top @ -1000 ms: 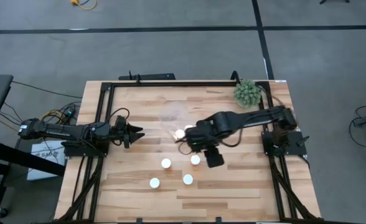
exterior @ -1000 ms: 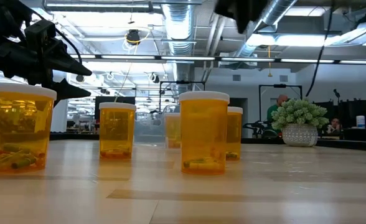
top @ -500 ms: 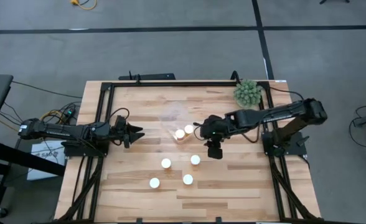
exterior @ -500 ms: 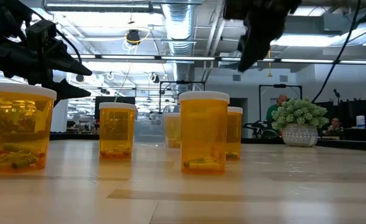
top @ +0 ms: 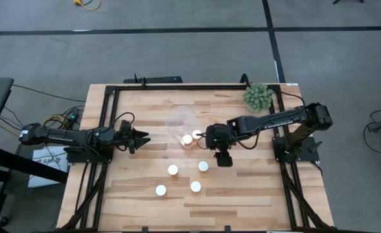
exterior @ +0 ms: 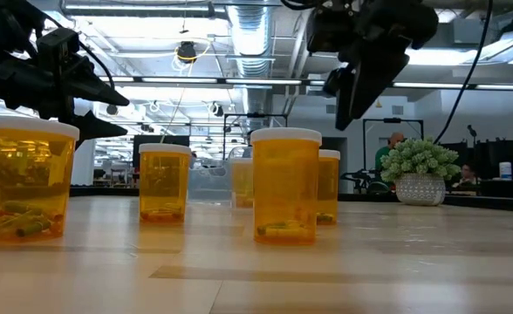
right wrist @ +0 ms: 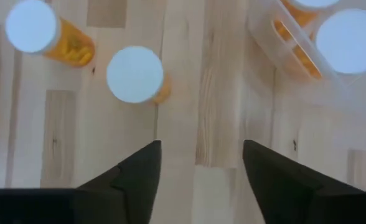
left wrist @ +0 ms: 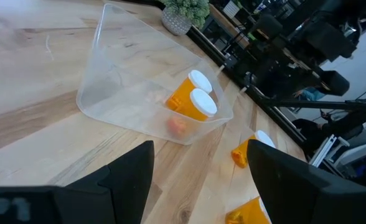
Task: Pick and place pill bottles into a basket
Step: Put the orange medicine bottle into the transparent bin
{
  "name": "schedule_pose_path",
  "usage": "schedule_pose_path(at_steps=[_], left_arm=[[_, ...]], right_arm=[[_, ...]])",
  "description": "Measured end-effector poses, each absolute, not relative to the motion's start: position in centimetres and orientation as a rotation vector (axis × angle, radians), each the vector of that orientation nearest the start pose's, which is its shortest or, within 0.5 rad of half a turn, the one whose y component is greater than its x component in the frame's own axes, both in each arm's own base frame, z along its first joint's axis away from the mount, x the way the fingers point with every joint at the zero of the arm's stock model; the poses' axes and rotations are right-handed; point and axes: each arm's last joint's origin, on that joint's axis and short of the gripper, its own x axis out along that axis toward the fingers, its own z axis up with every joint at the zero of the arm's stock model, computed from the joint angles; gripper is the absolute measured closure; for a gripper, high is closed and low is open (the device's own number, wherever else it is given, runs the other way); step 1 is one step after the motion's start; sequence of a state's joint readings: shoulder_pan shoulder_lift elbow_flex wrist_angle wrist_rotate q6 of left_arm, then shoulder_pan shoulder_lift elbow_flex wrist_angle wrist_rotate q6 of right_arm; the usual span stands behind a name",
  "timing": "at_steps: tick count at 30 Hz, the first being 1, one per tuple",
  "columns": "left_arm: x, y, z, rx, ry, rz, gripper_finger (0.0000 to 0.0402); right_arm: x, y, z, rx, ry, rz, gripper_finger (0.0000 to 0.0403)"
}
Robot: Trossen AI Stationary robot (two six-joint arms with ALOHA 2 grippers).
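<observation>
Right gripper (top: 222, 157), fingers parted and empty, beside the basket (left wrist: 145, 87); next move: descend onto the nearest pill bottle (top: 203, 166).

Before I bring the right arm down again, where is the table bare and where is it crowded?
Bare wood: the far strip between the basket and the plant, and the near-right corner beyond the four loose pill bottles. Crowded: the centre, where the open right gripper hovers beside the basket and nearest bottle. The open left gripper waits at the left edge.
</observation>
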State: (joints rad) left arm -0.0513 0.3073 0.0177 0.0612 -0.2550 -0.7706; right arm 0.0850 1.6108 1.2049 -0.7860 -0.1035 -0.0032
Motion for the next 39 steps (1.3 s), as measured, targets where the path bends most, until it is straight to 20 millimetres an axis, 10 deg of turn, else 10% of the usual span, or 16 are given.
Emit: schedule_pose_path(at_steps=[27,39], left_arm=[[11.4,0.1,14.9,-0.728,0.142,0.275,0.0155],[11.4,0.1,14.9,-0.722,0.143,0.275,0.0155]], right_arm=[[33.9,7.8,17.4,0.116,1.308,0.096,0.0126],[34.6,7.8,17.7,0.126,1.232,0.112,0.0126]])
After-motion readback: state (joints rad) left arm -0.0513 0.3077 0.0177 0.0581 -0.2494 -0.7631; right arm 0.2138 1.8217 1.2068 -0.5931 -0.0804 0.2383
